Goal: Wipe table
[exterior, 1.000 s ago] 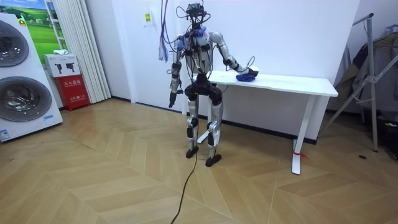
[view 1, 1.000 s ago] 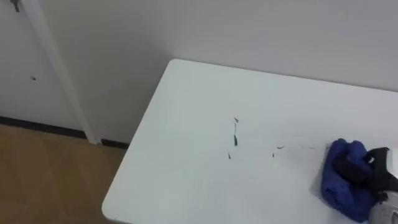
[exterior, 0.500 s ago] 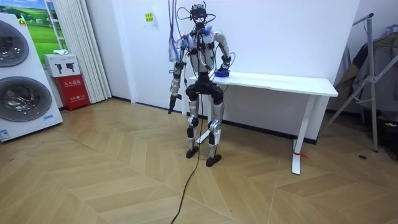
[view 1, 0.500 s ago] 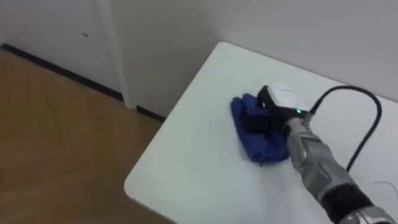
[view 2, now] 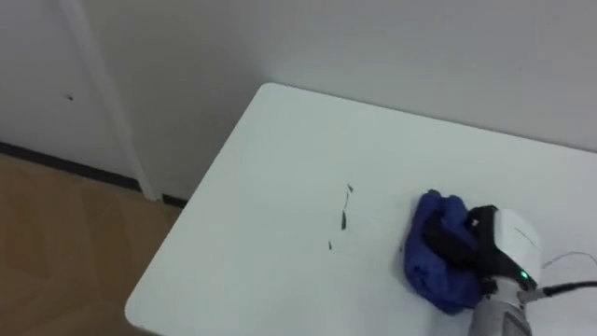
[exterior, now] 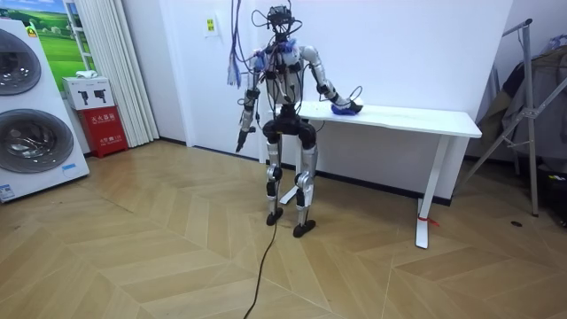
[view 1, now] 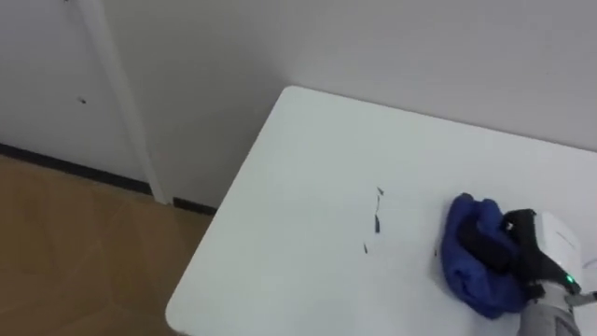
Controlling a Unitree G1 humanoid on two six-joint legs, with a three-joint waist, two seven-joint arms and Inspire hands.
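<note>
The robot stands on the wooden floor at the short end of a white table [view 1: 308, 177] that runs along the wall, its upper body turned toward the tabletop. Its right arm reaches out over the surface, and the right hand [view 1: 548, 238] rests on a bunched blue cloth [view 1: 471, 266], the dark fingers [view 1: 485, 245] curled into the folds and grasping it. The cloth lies on the tabletop well in from the short end and away from the far edge by the wall. A few small dark marks [view 1: 377, 221] sit on the surface just beside the cloth, between it and the short end. The left hand [exterior: 239, 140] hangs beside the robot's hip, away from the table; it is open. At the room view's left stand two stacked washing machines [exterior: 31, 133] with round doors, and next to them a small red box [exterior: 106, 128].
</note>
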